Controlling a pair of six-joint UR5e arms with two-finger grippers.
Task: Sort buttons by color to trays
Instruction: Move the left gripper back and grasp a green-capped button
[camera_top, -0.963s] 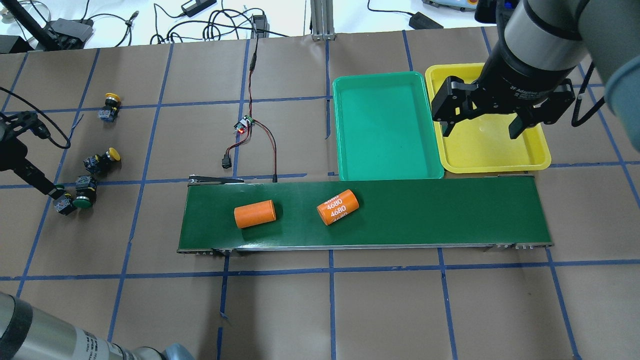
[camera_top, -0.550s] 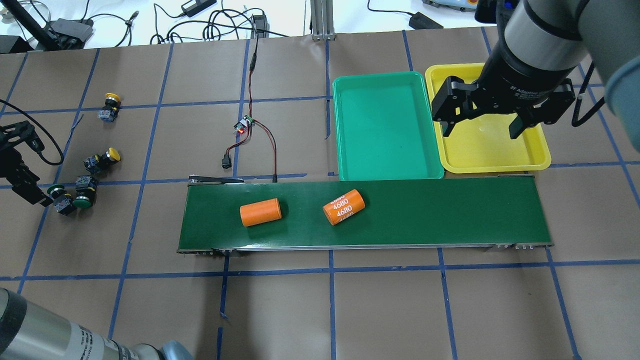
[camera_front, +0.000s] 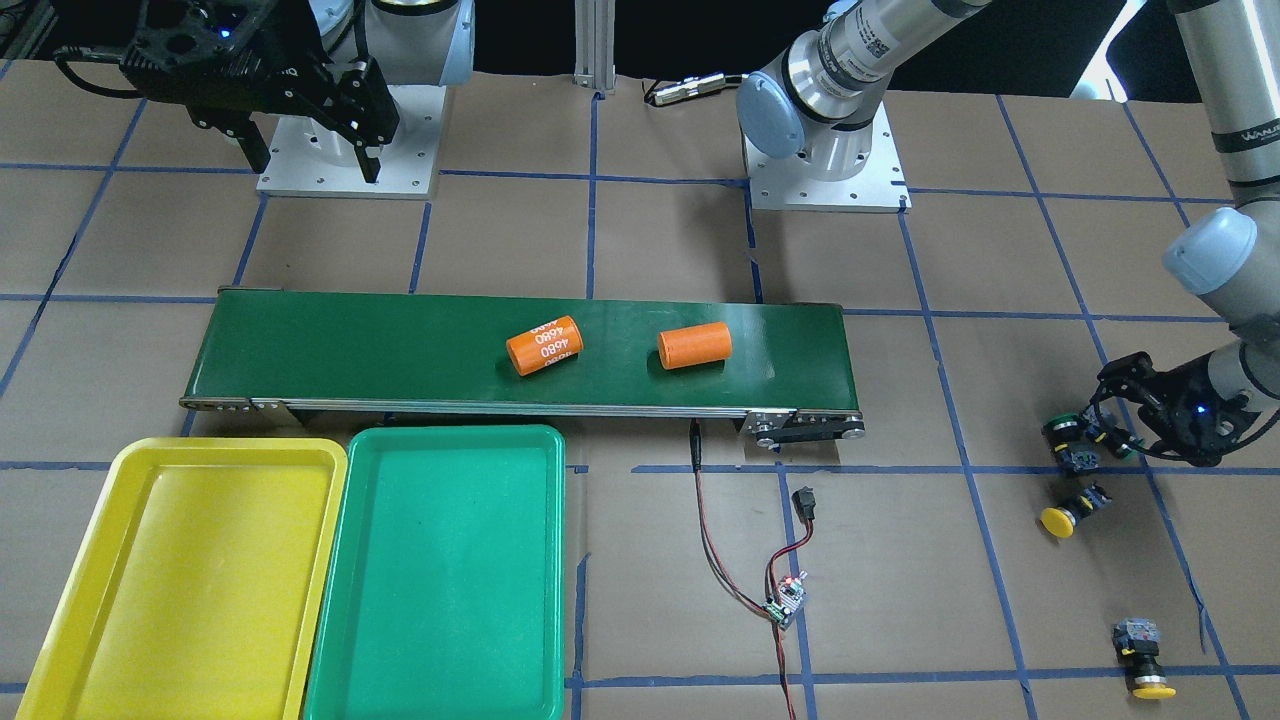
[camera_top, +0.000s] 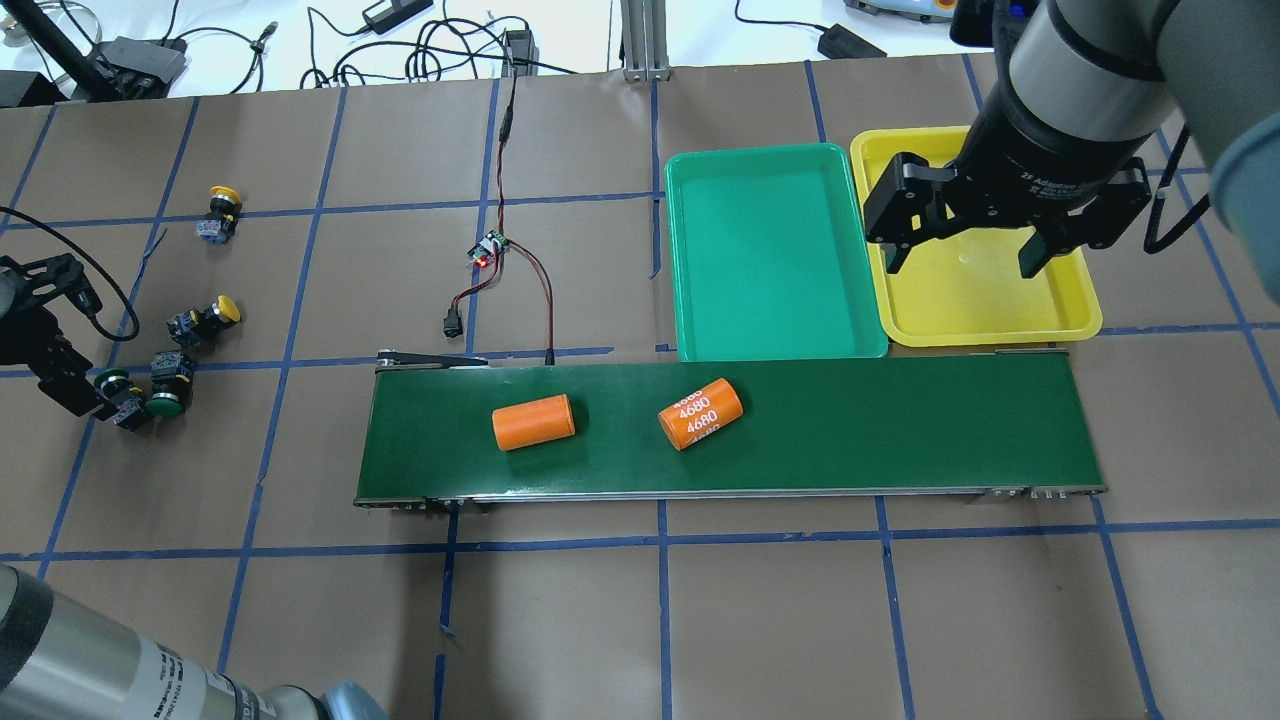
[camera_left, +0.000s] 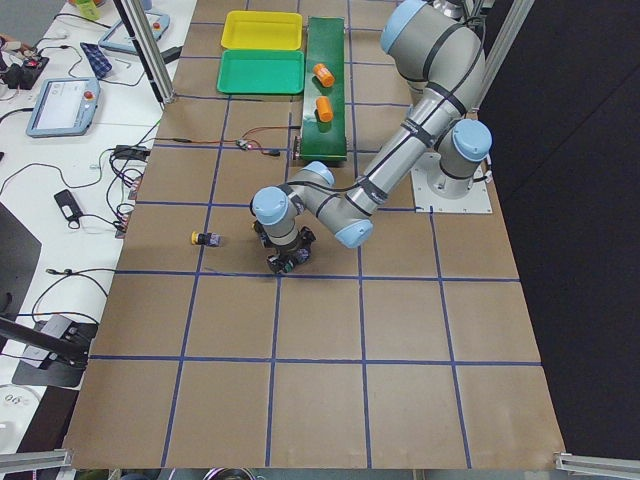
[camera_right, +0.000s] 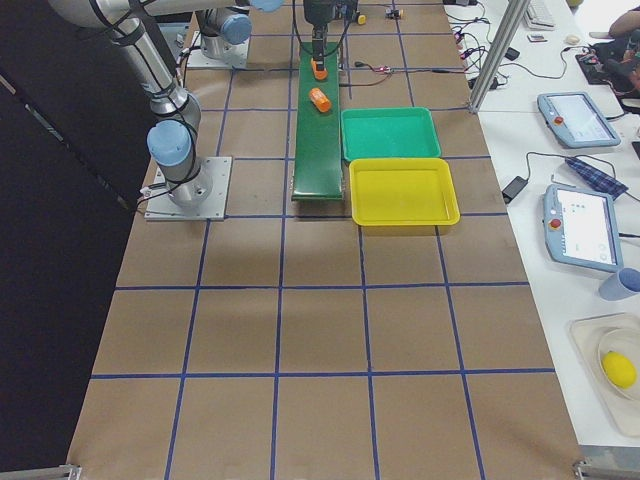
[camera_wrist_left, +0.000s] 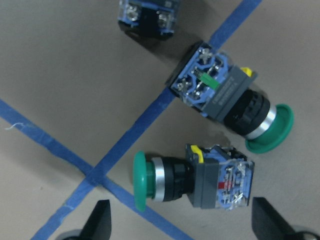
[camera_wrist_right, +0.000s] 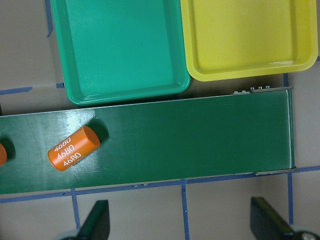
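Observation:
Two green buttons lie side by side at the table's left: one (camera_top: 120, 398) (camera_wrist_left: 192, 181) just ahead of my left gripper, the other (camera_top: 165, 388) (camera_wrist_left: 230, 102) beside it. Two yellow buttons (camera_top: 208, 320) (camera_top: 220, 210) lie farther back. My left gripper (camera_top: 92, 392) (camera_wrist_left: 182, 225) (camera_front: 1120, 420) is open and low over the table, holding nothing. My right gripper (camera_top: 962, 255) (camera_wrist_right: 182, 225) (camera_front: 312, 158) is open and empty, high over the conveyor belt. The green tray (camera_top: 770, 250) (camera_wrist_right: 120, 45) stands beside the yellow one. Both trays are bare.
A dark-green conveyor belt (camera_top: 900, 420) runs in front of the trays and carries two orange cylinders (camera_top: 534, 422) (camera_top: 700, 413). A small circuit board with red and black wires (camera_top: 490, 250) lies behind the belt's left end.
My left gripper has come down beside the near green button, whose cap now shows. Both orange cylinders have moved right along the belt. The right arm has not moved.

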